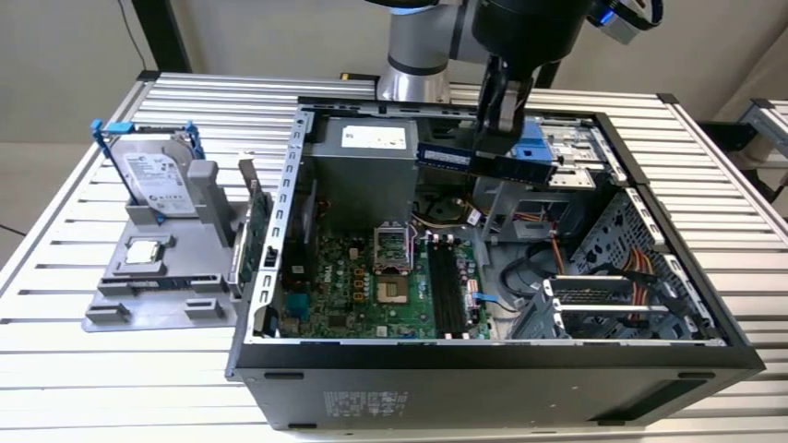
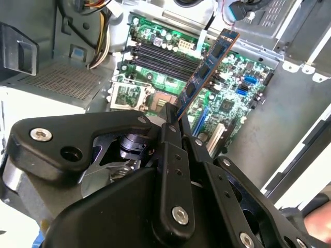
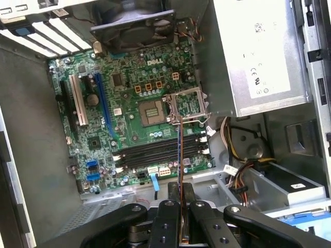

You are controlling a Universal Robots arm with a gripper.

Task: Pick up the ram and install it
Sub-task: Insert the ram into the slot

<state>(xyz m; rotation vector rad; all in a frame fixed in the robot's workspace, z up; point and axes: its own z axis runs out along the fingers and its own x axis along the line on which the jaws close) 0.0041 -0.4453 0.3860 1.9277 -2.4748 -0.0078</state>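
I have the claw (image 1: 490, 138) clenched on the ram (image 1: 449, 155), a blue-green stick with dark chips, and it hangs in the air over the rear part of the open computer case (image 1: 493, 369), clear of the board below. In the second wrist view the ram (image 2: 209, 67) juts out tilted from the claw (image 2: 173, 116). In the first wrist view I see the ram (image 3: 179, 155) edge-on as a thin line rising from the claw (image 3: 178, 206) and crossing the dark memory slots (image 3: 155, 150). As for writing, the power supply (image 3: 264, 51) carries a white label with small dark print, the motherboard (image 3: 129, 103) has white lettering near the fan (image 3: 134, 26), and a pale sticker (image 1: 369, 401) sits on the case's near wall. Beside the slots sits the CPU socket (image 3: 152, 111) with its metal frame flipped up. Orange and yellow cables (image 3: 238, 175) bunch close to the slots' end. Toward the exterior view's left, a grey stand (image 1: 124, 295) on the slatted bench (image 1: 74, 388) holds a labelled hard drive (image 1: 161, 180) in a blue frame and a small square chip (image 1: 146, 249).
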